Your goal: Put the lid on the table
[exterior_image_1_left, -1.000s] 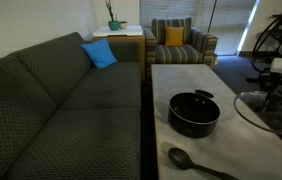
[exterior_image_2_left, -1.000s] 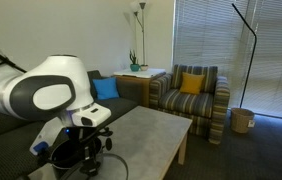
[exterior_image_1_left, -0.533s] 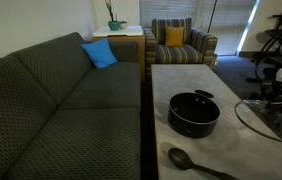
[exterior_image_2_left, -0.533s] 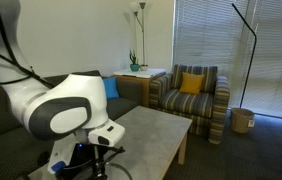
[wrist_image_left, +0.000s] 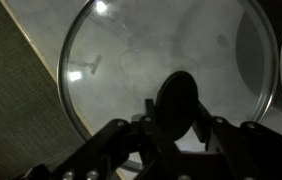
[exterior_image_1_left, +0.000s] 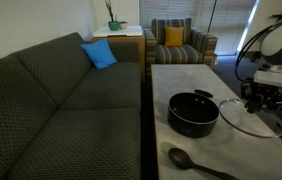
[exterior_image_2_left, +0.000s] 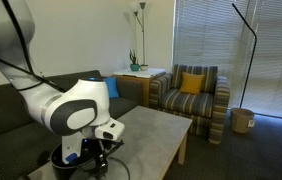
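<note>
The long grey stone-look table (exterior_image_1_left: 176,78) runs with one long edge beside the dark fabric sofa (exterior_image_1_left: 61,110). The round black pot (exterior_image_1_left: 194,113) sits on the top toward the near short end in an exterior view, nearer the long edge beside the sofa. The round glass pot lid (exterior_image_1_left: 243,122) is beside the pot, its rim close to the long edge away from the sofa. The black Robotiq gripper (wrist_image_left: 178,118) stands over it, fingers either side of its knob. The black spoon (exterior_image_1_left: 193,161) lies at the near end, before the pot. The striped armchair (exterior_image_1_left: 181,42) stands beyond the far short end. The small wooden side table (exterior_image_1_left: 121,33) stands off the far corner, behind the sofa's end.
</note>
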Tool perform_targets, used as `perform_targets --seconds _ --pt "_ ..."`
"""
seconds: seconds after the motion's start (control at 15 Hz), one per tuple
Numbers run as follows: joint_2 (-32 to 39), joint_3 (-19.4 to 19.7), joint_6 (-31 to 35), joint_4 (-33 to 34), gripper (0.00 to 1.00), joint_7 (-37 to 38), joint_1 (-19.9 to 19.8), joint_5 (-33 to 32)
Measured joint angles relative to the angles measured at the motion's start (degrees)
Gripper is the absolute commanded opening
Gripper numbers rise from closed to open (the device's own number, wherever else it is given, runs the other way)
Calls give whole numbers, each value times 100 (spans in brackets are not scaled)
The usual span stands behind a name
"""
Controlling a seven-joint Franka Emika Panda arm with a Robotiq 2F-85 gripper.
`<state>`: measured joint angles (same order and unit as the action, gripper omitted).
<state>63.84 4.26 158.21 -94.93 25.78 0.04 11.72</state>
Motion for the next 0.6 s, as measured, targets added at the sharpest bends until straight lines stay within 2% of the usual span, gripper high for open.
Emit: perform_targets --seconds 0.33,0.6 --pt "587 143 -772 928 14 48 161 -8" --pt "951 218 -1020 1488 14 105 166 -8"
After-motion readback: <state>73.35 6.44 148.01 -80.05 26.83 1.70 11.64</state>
